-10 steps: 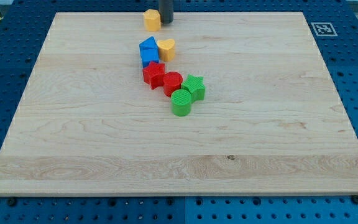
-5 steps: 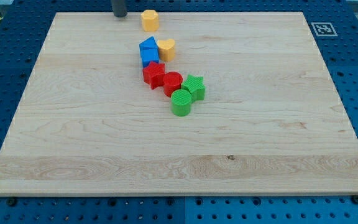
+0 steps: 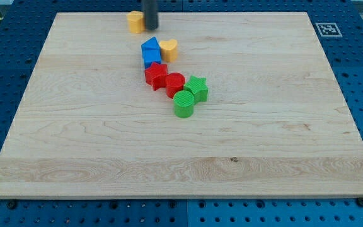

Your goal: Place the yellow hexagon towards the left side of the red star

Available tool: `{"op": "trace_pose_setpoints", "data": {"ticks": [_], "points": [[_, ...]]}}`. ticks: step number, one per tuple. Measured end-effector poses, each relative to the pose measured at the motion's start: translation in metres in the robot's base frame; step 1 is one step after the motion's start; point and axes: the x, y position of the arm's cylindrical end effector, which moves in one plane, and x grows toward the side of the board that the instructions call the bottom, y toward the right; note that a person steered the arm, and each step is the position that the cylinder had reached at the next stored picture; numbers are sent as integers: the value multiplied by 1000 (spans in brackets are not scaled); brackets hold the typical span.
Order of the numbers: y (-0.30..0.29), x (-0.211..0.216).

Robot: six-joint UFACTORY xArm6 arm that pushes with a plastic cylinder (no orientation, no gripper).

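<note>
tip: my tip [image 3: 150, 28] touches the yellow hexagon [image 3: 135, 21] on its view-right side, holding nothing | hexagon: near counter [image 3: 74, 126] top edge, above and slightly view-left of red star [image 3: 155, 75] | next: push it down toward the star's left

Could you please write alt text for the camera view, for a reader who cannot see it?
My tip touches the right side of the yellow hexagon at the wooden board's top edge. Below, a chain runs down to the right: blue block beside yellow heart, red star, red cylinder, green star, green cylinder.
</note>
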Motion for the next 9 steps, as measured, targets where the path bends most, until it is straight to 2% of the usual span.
{"op": "trace_pose_setpoints", "data": {"ticks": [1,2,3,6,9], "points": [[7,-6],[21,-35],[-12,-40],[-45,44],[-110,18]]}}
